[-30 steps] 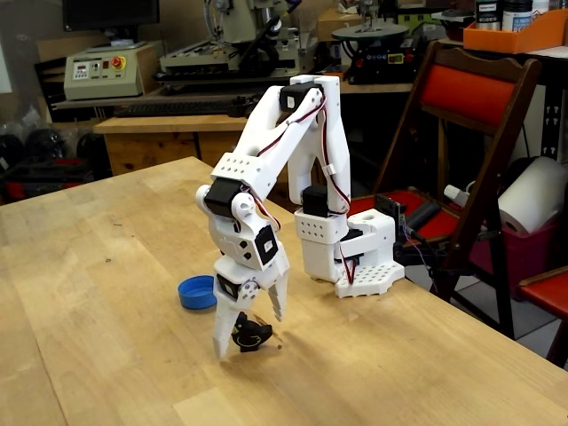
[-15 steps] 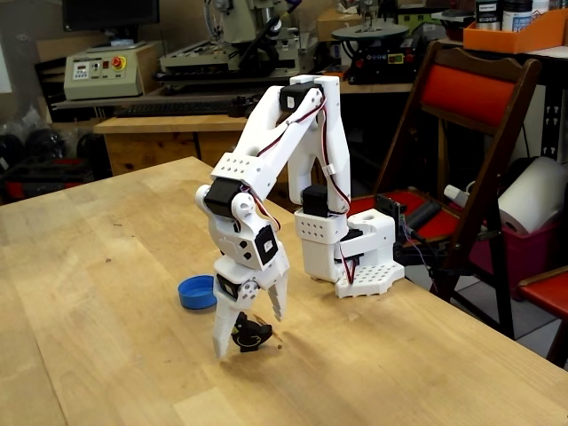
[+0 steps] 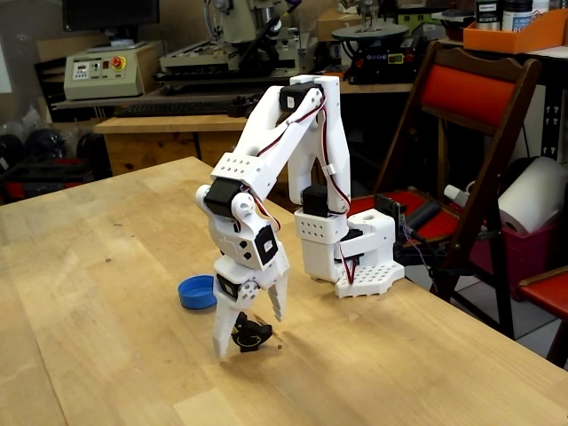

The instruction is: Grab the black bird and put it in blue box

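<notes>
Comparing moments: across the last second the arm, the bird and the cap sit in the same places in the fixed view; almost nothing has moved.
Black bird: the black bird (image 3: 251, 335) rests on the tabletop (image 3: 98, 293), nearest the camera, between the two white fingers; it seems a touch closer to the long finger than a second ago, though the shift is too slight to be sure.
End effector: the end effector (image 3: 249, 333) points down with its tips at the wood, the long finger on the bird's left in this view and the shorter one on its right. The jaws stand partly open, straddling the bird; whether either finger touches it cannot be told, and nothing is lifted.
Blue box: the blue box (image 3: 196, 291), a shallow round cap, lies just behind and to the left of the end effector, empty as far as can be seen.
Arm base: the white base (image 3: 355, 257) stands further back near the tabletop's right edge.
Meaning for the task: my judgement is that the grasp is pending, the closing squeeze not done; lift and short carry to the cap remain.
</notes>
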